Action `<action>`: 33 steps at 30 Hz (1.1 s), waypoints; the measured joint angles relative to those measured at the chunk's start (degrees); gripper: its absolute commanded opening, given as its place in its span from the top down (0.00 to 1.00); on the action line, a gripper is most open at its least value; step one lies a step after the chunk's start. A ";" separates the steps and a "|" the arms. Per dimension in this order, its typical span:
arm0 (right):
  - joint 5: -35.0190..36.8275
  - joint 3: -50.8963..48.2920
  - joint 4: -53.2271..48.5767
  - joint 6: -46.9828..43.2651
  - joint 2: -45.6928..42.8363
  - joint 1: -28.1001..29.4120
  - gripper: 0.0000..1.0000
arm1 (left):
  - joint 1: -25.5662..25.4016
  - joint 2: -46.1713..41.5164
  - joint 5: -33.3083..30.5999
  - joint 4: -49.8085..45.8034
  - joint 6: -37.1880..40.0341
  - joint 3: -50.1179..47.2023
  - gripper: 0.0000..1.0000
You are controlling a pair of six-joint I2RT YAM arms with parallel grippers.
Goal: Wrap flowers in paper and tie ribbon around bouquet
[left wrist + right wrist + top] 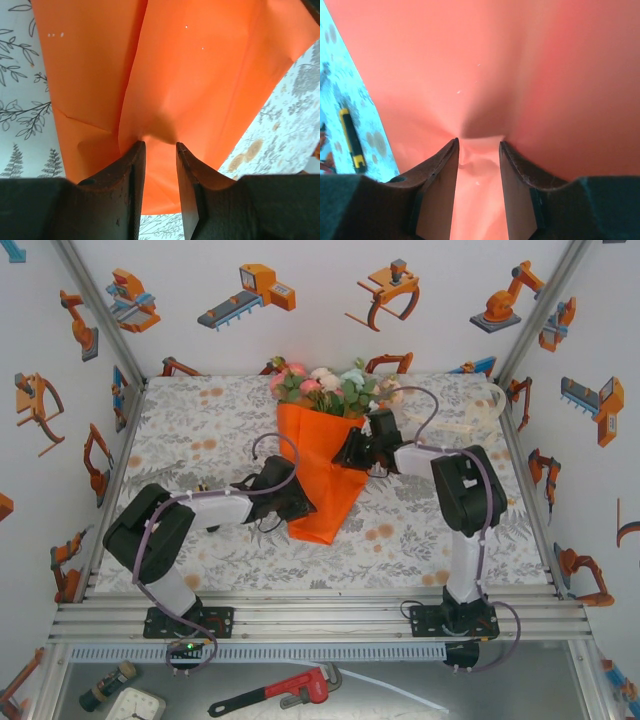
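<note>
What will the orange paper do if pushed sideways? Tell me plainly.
Likely buckle rather than slide: the paper already shows creases and a dent at the left tool. Probably light and thin, dimpling at the right tool too. The cone may unroll; no tie is visible.

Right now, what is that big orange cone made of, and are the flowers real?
The orange cone looks like thin matte paper: it creases sharply and puckers where the left gripper presses it. The flowers look artificial, likely fabric or plastic, though that is hard to confirm from above.

Bright, even overhead light; soft shadows, blurred wrist-view foregrounds, washed-out orange.
</note>
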 measured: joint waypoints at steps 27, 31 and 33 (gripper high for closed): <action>-11.61 7.98 0.76 -1.01 -1.01 -20.15 0.59 | 0.02 0.15 0.11 2.16 -2.08 -0.83 0.68; -9.94 -5.25 7.65 1.62 -14.12 -15.08 0.59 | 0.02 0.33 0.11 1.64 -2.08 -0.42 0.68; -8.44 -10.84 11.39 3.54 -16.94 -10.49 0.59 | 0.02 0.42 0.07 1.36 -2.05 -0.22 0.68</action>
